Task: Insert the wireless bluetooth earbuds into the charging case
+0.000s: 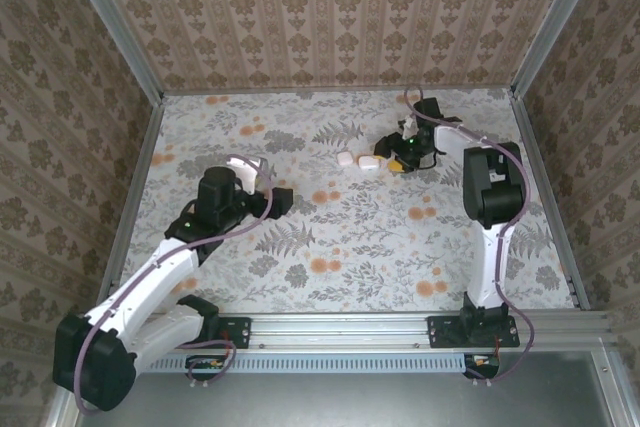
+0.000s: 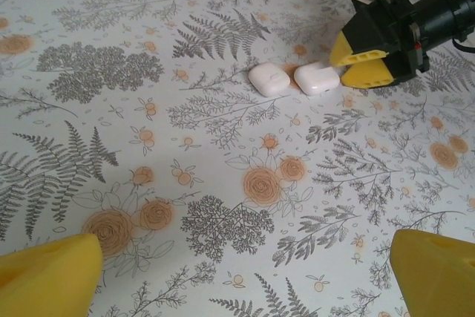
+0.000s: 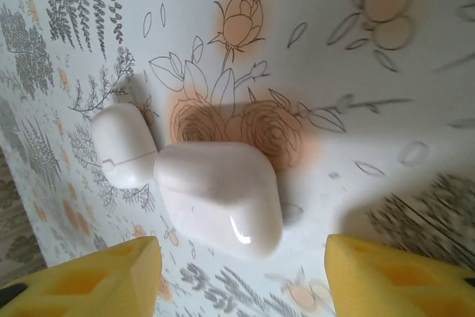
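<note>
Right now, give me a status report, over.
Left gripper open, set back. Right gripper open, close beside one white case. Second case alongside, both shut.

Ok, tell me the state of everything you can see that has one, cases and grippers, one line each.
case by the right gripper: lid shut, lying flat.
other case: lid shut, lying flat beside the first.
right gripper: open, holding nothing, fingers pointed at the nearer case.
left gripper: open wide, holding nothing.
</note>
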Action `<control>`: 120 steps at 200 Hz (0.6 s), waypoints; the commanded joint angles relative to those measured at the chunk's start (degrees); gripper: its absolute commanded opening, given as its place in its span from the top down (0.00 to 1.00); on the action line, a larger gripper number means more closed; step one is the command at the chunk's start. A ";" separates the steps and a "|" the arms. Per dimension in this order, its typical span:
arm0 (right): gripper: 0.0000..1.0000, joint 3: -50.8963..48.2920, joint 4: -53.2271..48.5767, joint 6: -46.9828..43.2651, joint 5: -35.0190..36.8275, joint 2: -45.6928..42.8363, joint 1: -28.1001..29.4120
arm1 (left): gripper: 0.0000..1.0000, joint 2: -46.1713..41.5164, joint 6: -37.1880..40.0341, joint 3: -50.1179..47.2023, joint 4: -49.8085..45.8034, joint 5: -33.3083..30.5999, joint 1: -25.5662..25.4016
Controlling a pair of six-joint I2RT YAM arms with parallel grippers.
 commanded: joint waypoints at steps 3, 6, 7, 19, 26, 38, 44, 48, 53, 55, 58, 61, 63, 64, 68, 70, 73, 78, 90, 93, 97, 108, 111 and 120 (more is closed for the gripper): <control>0.39 0.23 -4.73 -3.46 5.99 -9.92 -1.12 | 0.00 -0.89 0.56 2.27 -3.39 -0.93 0.87; 0.39 -0.05 -4.73 -3.68 6.69 -10.86 -1.21 | 0.00 -0.83 0.39 2.61 -3.80 -1.20 1.69; 0.39 -0.15 -4.73 -3.80 6.90 -11.31 -1.22 | 0.00 -0.76 0.25 2.73 -3.95 -1.31 2.15; 0.39 -2.14 -4.12 -5.17 9.90 -16.19 -1.66 | 0.00 -0.27 -1.89 3.78 -5.26 -3.16 3.81; 0.38 -3.89 -3.37 -6.11 11.99 -19.31 -1.90 | 0.00 -0.01 -2.90 4.12 -5.54 -4.02 4.72; 0.36 -7.32 -2.04 -7.82 15.65 -24.90 -2.43 | 0.00 0.40 -3.63 3.79 -5.14 -5.71 6.00; 0.34 -9.50 -0.77 -8.74 17.66 -27.75 -2.66 | 0.00 0.58 -3.42 3.47 -4.56 -6.52 6.52; 0.32 -11.05 0.25 -9.49 18.92 -30.03 -2.80 | 0.00 0.70 -2.94 3.13 -4.05 -7.04 6.77; 0.30 -13.01 1.22 -10.35 20.52 -32.40 -2.99 | 0.00 0.80 -1.70 2.73 -3.12 -7.35 7.06; 0.29 -13.79 1.57 -10.60 21.14 -33.56 -3.10 | 0.00 0.91 -1.02 2.45 -2.67 -7.51 7.09; 0.27 -15.08 2.21 -11.25 22.08 -35.11 -3.30 | 0.00 0.89 -0.08 2.04 -1.97 -7.75 7.09; 0.25 -15.99 2.94 -11.76 23.18 -36.72 -3.40 | 0.00 0.89 1.30 1.74 -1.19 -7.81 7.05; 0.23 -17.17 3.45 -12.16 23.65 -37.69 -3.53 | 0.00 0.94 2.10 1.42 -0.58 -7.89 7.08; 0.22 -17.63 3.75 -12.26 23.99 -38.17 -3.57 | 0.00 0.91 2.52 1.26 -0.32 -7.94 7.09; 0.18 -19.57 4.71 -12.87 25.49 -40.13 -3.81 | 0.00 0.85 3.93 0.73 0.78 -8.21 7.16; 0.16 -20.57 5.19 -13.23 26.07 -40.87 -3.97 | 0.00 0.81 4.43 0.39 1.29 -8.45 7.11; 0.13 -22.10 6.58 -13.68 27.00 -42.76 -4.28 | 0.00 0.76 5.40 0.06 2.11 -8.96 7.05; 0.07 -24.94 8.90 -14.23 28.56 -45.01 -4.82 | 0.00 0.68 6.58 -0.61 3.26 -9.64 7.01; 0.00 -32.25 14.86 -14.69 32.85 -49.02 -6.84 | 0.00 0.37 9.60 -2.09 6.71 -13.58 6.99; 0.00 -33.99 16.38 -14.72 33.78 -49.59 -7.30 | 0.00 0.36 10.45 -2.46 7.70 -14.65 6.96; 0.00 -36.11 18.34 -14.58 34.97 -50.74 -8.05 | 0.00 0.47 11.29 -2.98 8.78 -15.96 6.94; 0.00 -41.65 24.03 -14.63 36.46 -52.74 -9.67 | 0.00 1.36 13.19 -4.23 11.90 -21.59 7.01; 0.00 -43.24 25.67 -14.72 36.73 -53.20 -9.87 | 0.00 1.80 13.76 -4.60 12.67 -22.88 7.00; 0.00 -47.14 30.34 -14.85 37.61 -54.28 -10.16 | 0.00 3.52 15.40 -5.34 14.72 -26.48 7.14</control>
